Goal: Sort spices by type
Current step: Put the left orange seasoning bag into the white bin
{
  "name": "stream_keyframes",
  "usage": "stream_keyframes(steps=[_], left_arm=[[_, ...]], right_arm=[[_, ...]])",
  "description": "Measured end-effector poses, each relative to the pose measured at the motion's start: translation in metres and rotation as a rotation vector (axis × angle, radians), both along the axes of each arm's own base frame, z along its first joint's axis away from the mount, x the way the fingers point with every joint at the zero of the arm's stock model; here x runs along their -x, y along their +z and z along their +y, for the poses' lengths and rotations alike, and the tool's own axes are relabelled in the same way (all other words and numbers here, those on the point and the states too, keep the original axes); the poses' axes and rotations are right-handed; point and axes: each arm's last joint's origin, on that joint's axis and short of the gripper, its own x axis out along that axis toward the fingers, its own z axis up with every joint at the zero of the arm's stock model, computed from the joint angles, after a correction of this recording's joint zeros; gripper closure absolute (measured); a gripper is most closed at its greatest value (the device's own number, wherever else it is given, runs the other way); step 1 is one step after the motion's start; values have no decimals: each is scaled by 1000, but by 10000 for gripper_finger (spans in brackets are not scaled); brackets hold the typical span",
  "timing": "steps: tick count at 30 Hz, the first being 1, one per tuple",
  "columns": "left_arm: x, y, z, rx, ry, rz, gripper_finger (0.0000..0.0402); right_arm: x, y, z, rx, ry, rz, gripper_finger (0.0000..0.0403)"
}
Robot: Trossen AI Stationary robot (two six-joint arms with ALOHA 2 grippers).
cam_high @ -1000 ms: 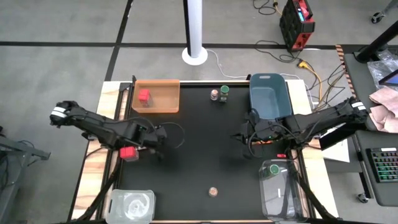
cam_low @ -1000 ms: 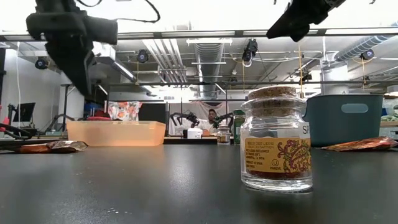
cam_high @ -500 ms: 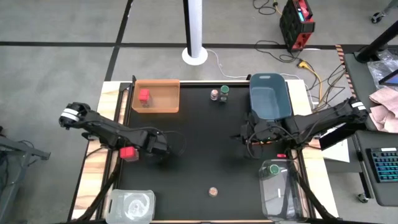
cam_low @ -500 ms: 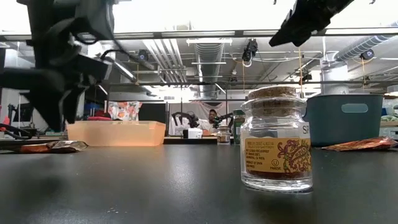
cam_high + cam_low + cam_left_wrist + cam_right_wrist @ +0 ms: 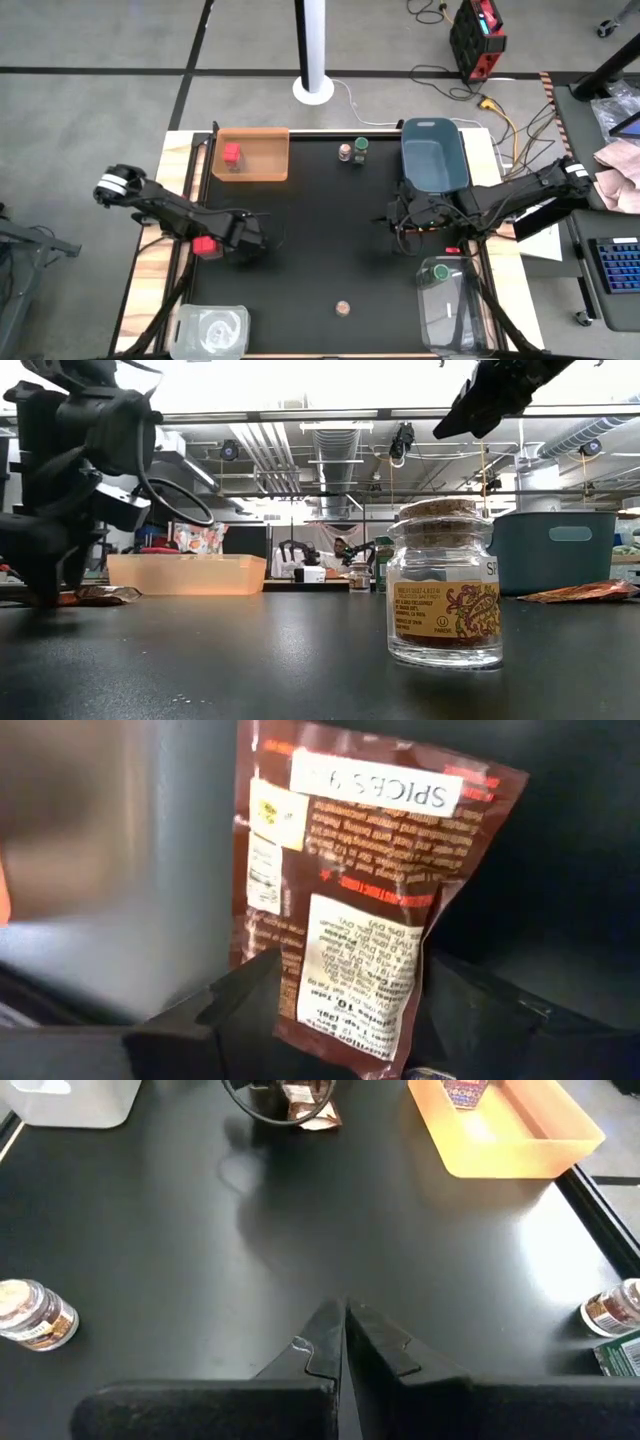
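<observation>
The black table (image 5: pixel 330 240) carries everything, with the blue tub (image 5: pixel 434 155) at its far right corner and the orange tray (image 5: pixel 251 155) at its far left corner, a red cube box (image 5: pixel 232 154) inside the tray. Two clear containers sit at the near corners — one (image 5: pixel 211 326) on the left, and one (image 5: pixel 450 303) on the right with a green-capped jar (image 5: pixel 438 272) in it. The left gripper (image 5: pixel 340 1010) is low at the table's left edge, its fingers parted on either side of a flat brown packet (image 5: pixel 365 890) lying on the surface; I cannot tell whether they touch it. A second red cube box (image 5: pixel 204 246) rests just beside that arm, at the left edge. The right gripper (image 5: pixel 343 1342) hangs above the right side of the table, near the tub, fingers pressed together and holding nothing. By the far edge stand a tan-capped jar (image 5: pixel 345 152) and another green-capped jar (image 5: pixel 361 149) side by side — and one more tan-capped jar (image 5: pixel 444 582) stands alone near the front edge.
</observation>
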Motion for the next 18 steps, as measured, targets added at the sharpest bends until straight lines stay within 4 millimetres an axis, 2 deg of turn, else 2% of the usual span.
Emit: stream_keyframes(steps=[4,7,11,16,18], left_arm=[[3,-4,1,1,-8,-3,196],[2,-5,0,9,-3,-6,224],[0,-4,-1,20,1,-19,282],[-1,-5,0,3,-1,-43,378],[-3,-5,1,-26,0,-57,390]], right_arm=[[-1,1,0,0,2,-10,394],[-1,1,0,0,2,-10,394],[-1,1,0,2,3,-9,394],[-1,1,0,3,3,-10,394],[-1,1,0,5,5,-9,394]])
